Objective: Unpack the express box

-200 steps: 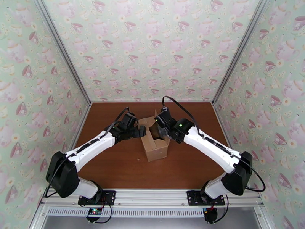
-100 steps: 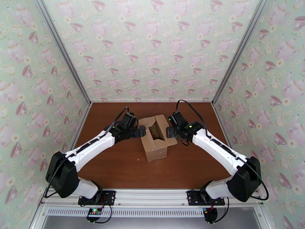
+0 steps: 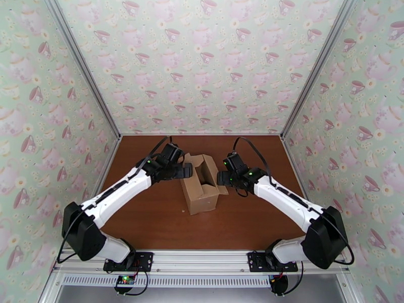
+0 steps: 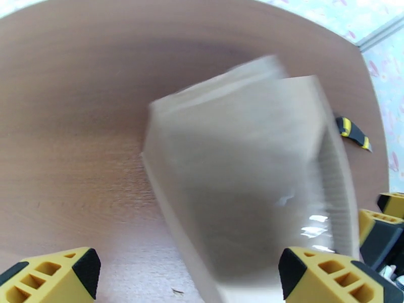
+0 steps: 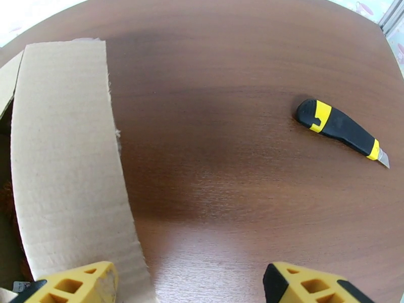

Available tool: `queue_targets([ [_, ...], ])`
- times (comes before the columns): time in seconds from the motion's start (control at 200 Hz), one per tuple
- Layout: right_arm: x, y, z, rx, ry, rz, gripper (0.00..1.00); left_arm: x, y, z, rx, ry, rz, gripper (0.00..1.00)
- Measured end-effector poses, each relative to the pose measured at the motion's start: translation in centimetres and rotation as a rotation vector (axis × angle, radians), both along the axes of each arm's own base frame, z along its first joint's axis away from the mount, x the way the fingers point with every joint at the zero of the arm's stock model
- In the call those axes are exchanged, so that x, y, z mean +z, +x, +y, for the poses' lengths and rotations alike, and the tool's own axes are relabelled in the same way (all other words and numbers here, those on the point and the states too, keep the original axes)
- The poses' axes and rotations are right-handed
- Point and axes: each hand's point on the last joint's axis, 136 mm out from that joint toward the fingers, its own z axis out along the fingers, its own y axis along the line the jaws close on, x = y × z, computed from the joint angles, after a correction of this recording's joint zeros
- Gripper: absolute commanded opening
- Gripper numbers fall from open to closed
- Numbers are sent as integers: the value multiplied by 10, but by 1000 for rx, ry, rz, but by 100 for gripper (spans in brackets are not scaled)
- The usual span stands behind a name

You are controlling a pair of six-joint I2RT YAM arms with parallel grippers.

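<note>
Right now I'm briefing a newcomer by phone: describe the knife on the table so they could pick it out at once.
On the brown wooden table, find the open express box. Off one folded-out flap, apart from the cardboard, the utility knife lies flat on bare wood. Unlike the plain brown box, it is black with yellow bands and a metal tip.

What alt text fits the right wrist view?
The box's cardboard flap spans the left, over a brown table; a black-and-yellow knife lies apart at upper right. The right tool, open, shows yellow tips at the bottom edge.
</note>
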Motion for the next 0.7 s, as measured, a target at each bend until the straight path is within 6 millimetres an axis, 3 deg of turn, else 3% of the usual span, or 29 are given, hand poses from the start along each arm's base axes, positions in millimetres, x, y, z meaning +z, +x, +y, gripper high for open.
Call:
queue_targets([
  [0.16,0,-5,0,10,16,5,81,16,-1,-24,-54,30,-7,100],
  [0.316,3,-9,0,17,29,3,80,4,1,-35,-70,126,30,100],
  [0.516,4,-10,1,20,36,0,80,-19,-2,-21,-59,285,85,100],
  [0.696,5,-10,1,22,39,-1,80,-20,-4,-8,-37,348,90,100],
])
